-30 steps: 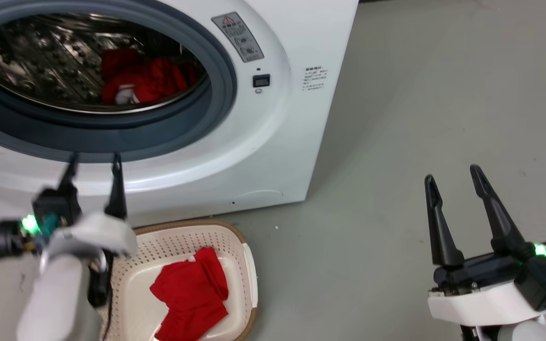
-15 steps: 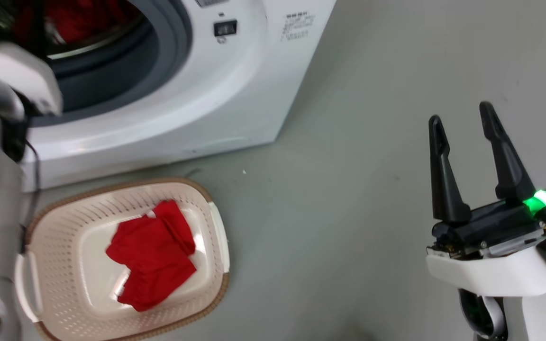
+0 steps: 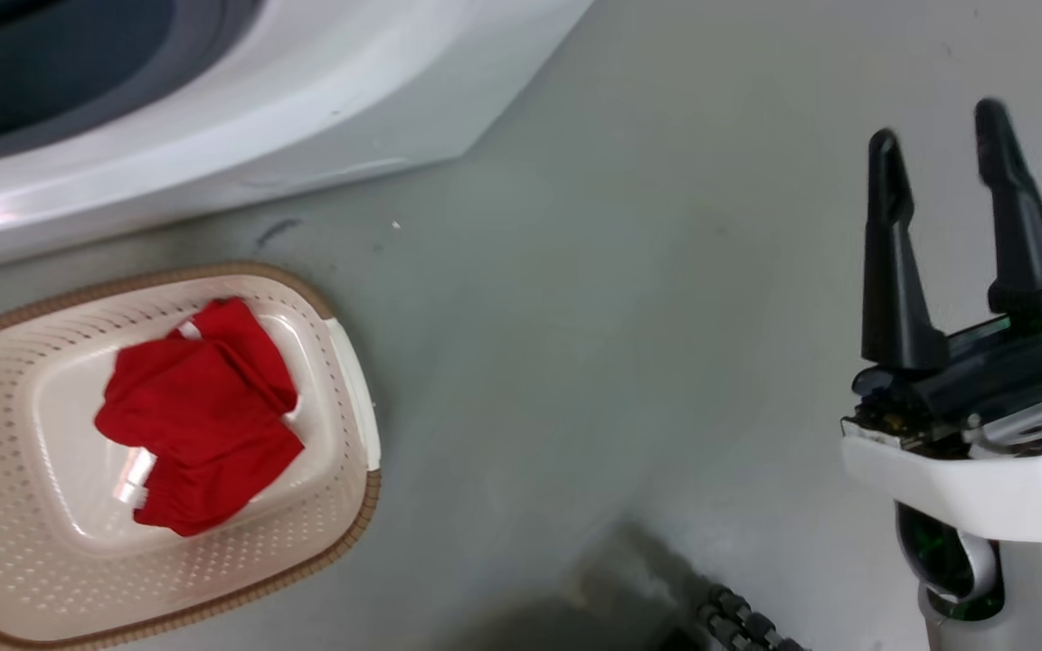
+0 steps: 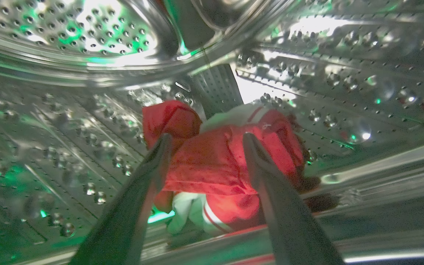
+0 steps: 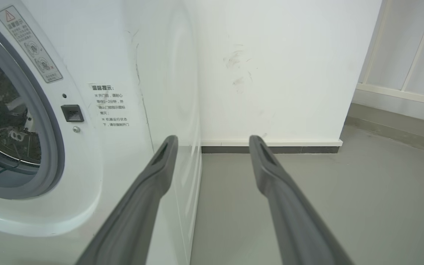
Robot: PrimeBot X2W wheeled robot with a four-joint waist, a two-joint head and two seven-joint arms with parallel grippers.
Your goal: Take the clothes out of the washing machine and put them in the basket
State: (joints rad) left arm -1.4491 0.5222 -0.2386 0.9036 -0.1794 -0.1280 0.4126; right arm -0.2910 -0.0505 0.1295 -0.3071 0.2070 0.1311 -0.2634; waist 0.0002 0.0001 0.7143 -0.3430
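Down at floor level, head view: basket [image 3: 340, 488] sits lower left, just in front of the washing machine [image 3: 241, 117], with 1 red garment [image 3: 200, 416] on its base. Far right, the right gripper [image 3: 937, 122] hangs over bare floor, its 2 fingers spread with nothing between them, well apart from basket and machine. A black ribbed cable [image 3: 747, 626] at the bottom edge is clear of both.

Left wrist view: the left gripper [image 4: 206, 136] is inside the drum [image 4: 61, 121], fingers apart and empty. The clothes [image 4: 212, 165] lie dead ahead, heaped on the drum's low side at the fingertips. Can't tell if the tips touch fabric. The heap is a crumpled lump with no clean long axis, wider than the gap, and it spills past both fingers. White striped trim [image 4: 193, 215] pokes out on the near side under the red. A lifter rib [image 4: 217, 90] stands just behind the heap. My read: go in too deep and the tips meet rib or steel. A short advance and a pinch on the top fold should do it.

Right wrist view: the right gripper [image 5: 212, 140] is open and points past the machine's right front corner at a white wall [image 5: 271, 73]. The grey seal [image 5: 55, 158] is off to its left. The left arm is nearer the clothes by far.
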